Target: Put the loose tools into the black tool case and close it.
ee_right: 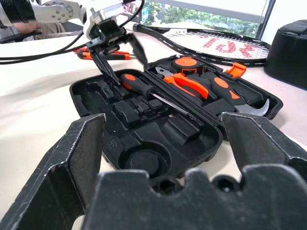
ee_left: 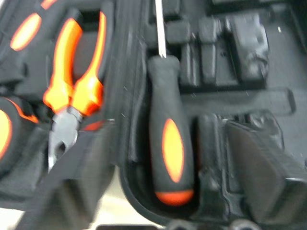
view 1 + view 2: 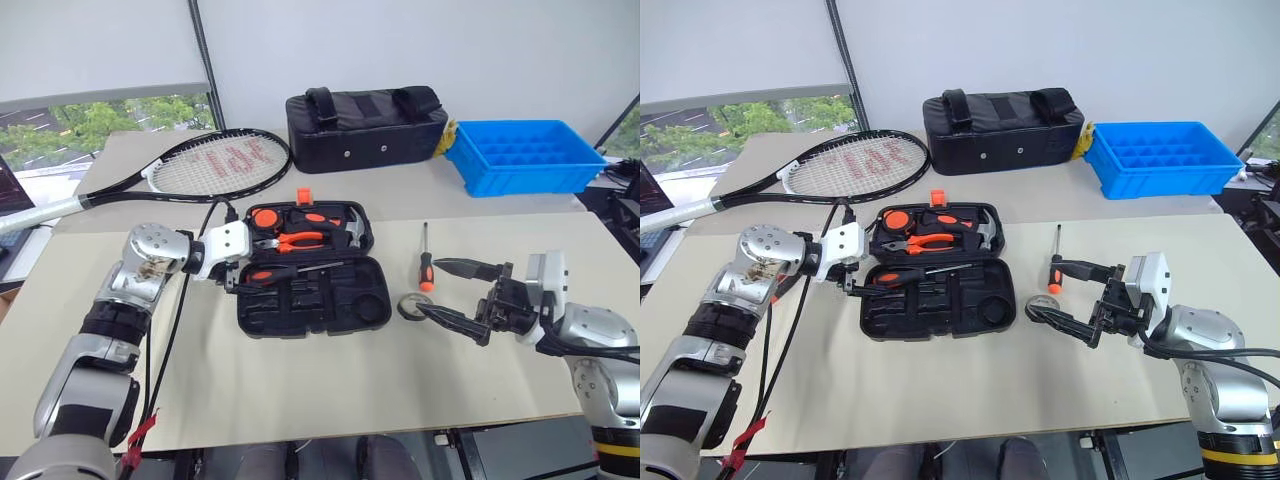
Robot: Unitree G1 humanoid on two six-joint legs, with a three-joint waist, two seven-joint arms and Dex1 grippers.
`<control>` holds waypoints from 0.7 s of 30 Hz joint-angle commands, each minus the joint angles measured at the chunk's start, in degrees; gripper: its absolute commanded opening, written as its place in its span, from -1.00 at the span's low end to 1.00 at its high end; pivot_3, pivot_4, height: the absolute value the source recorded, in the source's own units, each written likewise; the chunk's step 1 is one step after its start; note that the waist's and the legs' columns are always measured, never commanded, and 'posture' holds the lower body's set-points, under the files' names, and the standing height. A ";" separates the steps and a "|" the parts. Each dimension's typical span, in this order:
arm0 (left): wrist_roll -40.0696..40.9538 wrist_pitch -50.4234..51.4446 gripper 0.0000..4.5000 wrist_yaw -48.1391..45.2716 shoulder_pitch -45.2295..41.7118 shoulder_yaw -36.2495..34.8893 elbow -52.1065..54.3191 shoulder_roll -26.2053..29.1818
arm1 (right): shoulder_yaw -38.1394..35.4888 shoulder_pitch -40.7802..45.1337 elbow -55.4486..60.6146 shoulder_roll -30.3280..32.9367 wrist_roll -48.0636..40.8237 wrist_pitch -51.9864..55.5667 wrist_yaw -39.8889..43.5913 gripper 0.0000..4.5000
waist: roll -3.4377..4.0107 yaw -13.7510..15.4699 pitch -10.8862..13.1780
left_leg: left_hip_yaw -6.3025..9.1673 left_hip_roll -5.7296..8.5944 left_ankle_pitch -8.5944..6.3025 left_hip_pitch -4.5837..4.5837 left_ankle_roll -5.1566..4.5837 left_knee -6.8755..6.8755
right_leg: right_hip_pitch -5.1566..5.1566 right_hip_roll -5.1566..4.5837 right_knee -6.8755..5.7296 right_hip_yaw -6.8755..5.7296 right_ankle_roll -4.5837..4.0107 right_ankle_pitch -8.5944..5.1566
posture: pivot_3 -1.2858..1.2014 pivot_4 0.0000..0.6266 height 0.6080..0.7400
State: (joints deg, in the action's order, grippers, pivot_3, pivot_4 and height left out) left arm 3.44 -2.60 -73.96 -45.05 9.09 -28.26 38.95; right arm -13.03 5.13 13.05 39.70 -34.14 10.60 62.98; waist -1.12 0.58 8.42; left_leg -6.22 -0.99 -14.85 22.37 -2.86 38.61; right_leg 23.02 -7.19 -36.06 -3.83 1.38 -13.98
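Observation:
The black tool case lies open in the middle of the table, with orange pliers and other tools in its far half. A screwdriver with a orange-and-black handle rests in the near half. My left gripper hovers at the case's left end, open, its fingers either side of that handle without touching it. A second screwdriver and a small grey tape roll lie loose on the table right of the case. My right gripper is open beside the tape roll. Another orange-and-black tool lies behind my left gripper.
A tennis racket lies at the back left, a black fabric bag at the back centre and a blue plastic tray at the back right. A black cable hangs along my left arm.

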 commanded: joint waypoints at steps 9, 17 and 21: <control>10.74 9.03 0.07 8.31 8.89 -6.77 15.19 -7.18 | 0.02 -0.58 3.42 0.33 0.01 0.04 -2.14 0.97 | 0.20 -0.37 -0.11 | 0.04 0.00 0.07 -0.25 0.15 0.08 | -0.34 -0.02 0.02 0.04 0.03 0.00 | 0.03 -0.52 1.00; 1.78 2.76 -0.96 20.20 12.26 -3.96 7.84 -10.86 | -0.23 -0.60 3.70 0.78 -0.16 0.18 -2.47 0.97 | 0.20 0.10 -0.11 | 0.20 0.00 -0.15 -0.40 -0.24 0.13 | -0.60 -0.03 0.03 -0.02 0.06 0.08 | 0.03 -0.52 1.00; -1.56 -0.14 -0.96 19.03 13.98 -0.96 7.30 -9.21 | -0.32 -0.63 3.49 0.88 -0.08 0.03 -2.37 0.97 | 0.20 0.02 -0.11 | 0.20 0.00 -0.16 -0.37 -0.25 0.12 | -0.57 -0.04 0.05 -0.03 0.07 0.08 | 0.03 -0.52 1.00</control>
State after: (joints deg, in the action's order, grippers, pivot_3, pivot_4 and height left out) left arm 4.18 -0.37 -54.02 -31.55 6.60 -21.73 28.11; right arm -12.22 4.05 14.87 39.80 -33.92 10.64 60.79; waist -0.93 0.60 8.31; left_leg -6.02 -0.99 -15.01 21.99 -3.11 38.74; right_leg 22.44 -7.23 -36.01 -3.86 1.45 -13.89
